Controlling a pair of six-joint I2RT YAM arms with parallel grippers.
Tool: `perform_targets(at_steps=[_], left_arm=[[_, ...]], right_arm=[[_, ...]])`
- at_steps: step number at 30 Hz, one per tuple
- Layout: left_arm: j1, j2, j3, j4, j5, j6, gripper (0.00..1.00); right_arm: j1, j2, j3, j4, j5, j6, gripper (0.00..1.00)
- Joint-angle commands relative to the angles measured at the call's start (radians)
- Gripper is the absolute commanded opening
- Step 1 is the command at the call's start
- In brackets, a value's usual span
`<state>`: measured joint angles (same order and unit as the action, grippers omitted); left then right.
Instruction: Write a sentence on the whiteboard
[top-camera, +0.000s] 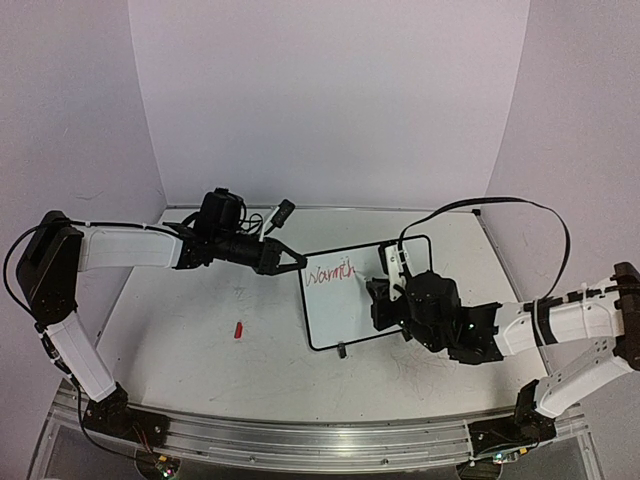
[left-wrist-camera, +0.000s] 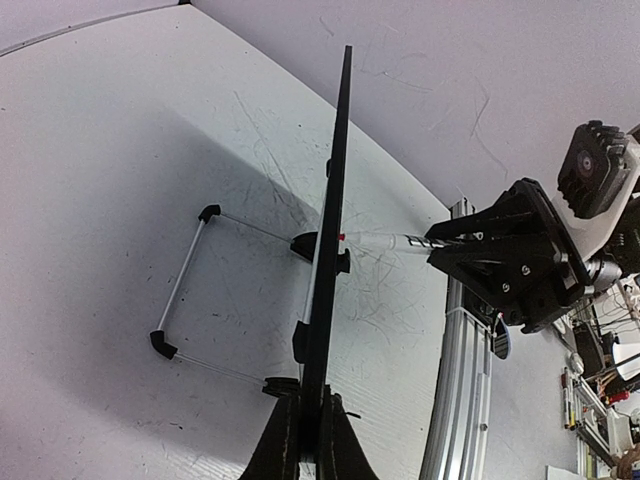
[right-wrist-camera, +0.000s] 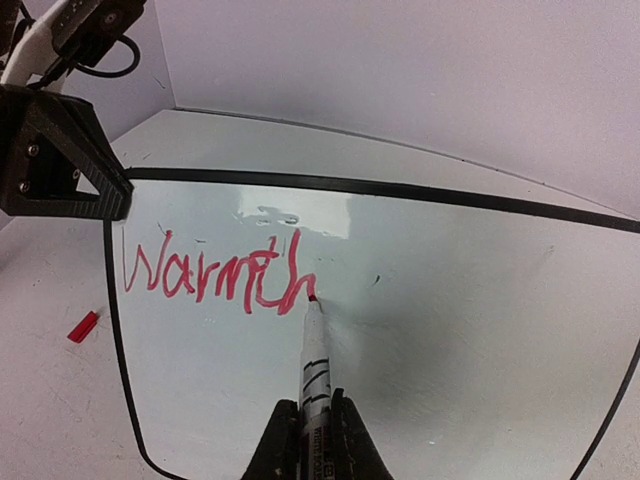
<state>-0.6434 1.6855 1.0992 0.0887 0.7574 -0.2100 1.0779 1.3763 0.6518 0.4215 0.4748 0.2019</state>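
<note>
With the whiteboard (right-wrist-camera: 450, 340) clamped by the left gripper (left-wrist-camera: 312, 412) and the sentence (right-wrist-camera: 215, 275) written to "Warmth", the marker (right-wrist-camera: 314, 365) pinched by the right gripper (right-wrist-camera: 312, 412) must be shifted right.

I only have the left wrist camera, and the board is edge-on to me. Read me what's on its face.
Observer: The sentence so far is one red word, "Warmth", on the whiteboard.
Operator: Tell me where the tip sits in the writing.
Observer: The marker held in the right gripper has its tip at the foot of the last h.
Operator: Give me the room that's left.
Observer: The word sits by the corner that the left gripper clamps. The face beyond and below it is blank.
</note>
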Motion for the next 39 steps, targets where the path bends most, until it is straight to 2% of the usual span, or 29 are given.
perform_targets(at_steps=[1, 8, 12, 19, 39], left_arm=[[0.002, -0.048, 0.006, 0.026, 0.016, -0.006, 0.00], [0.002, -0.049, 0.006, 0.025, 0.017, -0.006, 0.00], [0.002, -0.049, 0.008, 0.025, 0.019, -0.007, 0.00], [0.002, -0.046, 0.007, 0.025, 0.019, -0.007, 0.00], [0.002, -0.051, 0.008, 0.025, 0.026, -0.008, 0.00]], right_arm=[[-0.007, -0.055, -0.011, -0.035, -0.003, 0.014, 0.00], [-0.022, -0.157, -0.012, -0.022, -0.039, -0.001, 0.00], [-0.064, -0.132, -0.007, 0.012, -0.064, -0.021, 0.00], [-0.067, -0.076, 0.009, 0.068, -0.064, -0.053, 0.00], [-0.066, -0.027, 0.019, 0.073, -0.020, -0.058, 0.00]])
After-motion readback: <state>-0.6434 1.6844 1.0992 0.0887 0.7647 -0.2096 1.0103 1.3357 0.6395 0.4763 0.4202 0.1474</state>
